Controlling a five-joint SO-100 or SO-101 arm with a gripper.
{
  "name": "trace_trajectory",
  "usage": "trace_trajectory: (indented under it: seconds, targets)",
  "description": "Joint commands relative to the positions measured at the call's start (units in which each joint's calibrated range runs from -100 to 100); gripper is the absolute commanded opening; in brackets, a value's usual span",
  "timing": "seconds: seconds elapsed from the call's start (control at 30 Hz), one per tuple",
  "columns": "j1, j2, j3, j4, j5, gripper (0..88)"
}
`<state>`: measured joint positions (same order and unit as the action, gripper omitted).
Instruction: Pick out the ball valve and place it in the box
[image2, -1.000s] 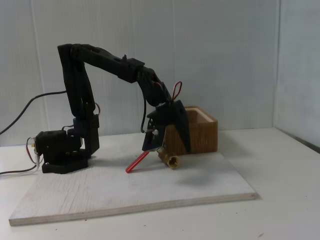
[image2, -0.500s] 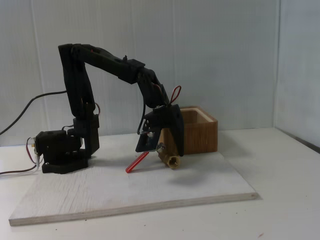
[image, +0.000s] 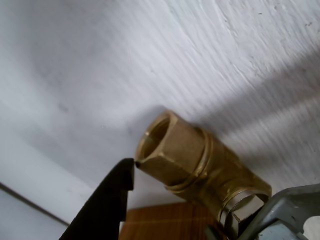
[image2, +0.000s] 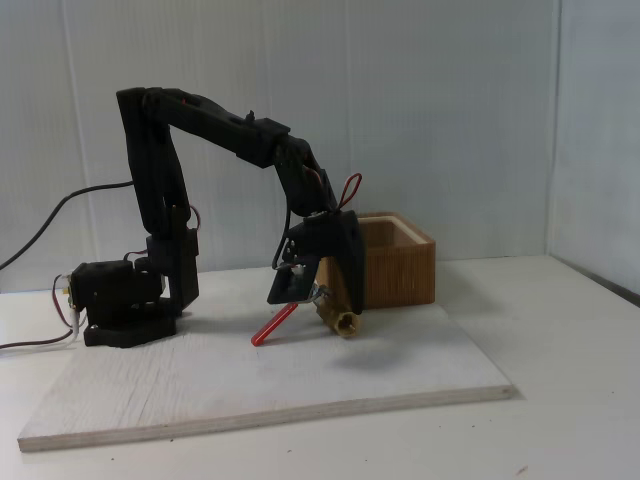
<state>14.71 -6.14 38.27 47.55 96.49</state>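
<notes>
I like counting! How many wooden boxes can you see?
1. The square light-brown wooden box stands behind the black gripper in the fixed view.

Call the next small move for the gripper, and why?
Probably close on the valve before lifting it and swinging right in the fixed view. The gripper is open at the ball valve, which rests on the white board, its red lever drooping low. The valve sits below the box rim, so it needs height to clear the wall.
</notes>
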Motion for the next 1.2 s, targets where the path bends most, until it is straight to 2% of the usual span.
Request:
trace_trajectory:
  seconds: [0.0,0.97,1.17]
  targets:
    - [-0.83,-0.17,-0.63,0.62,0.3,50.2]
    - [-0.98,3.39,-7.04,0.71,0.56,50.7]
    - [-0.98,8.47,-11.01,0.79,2.12,50.7]
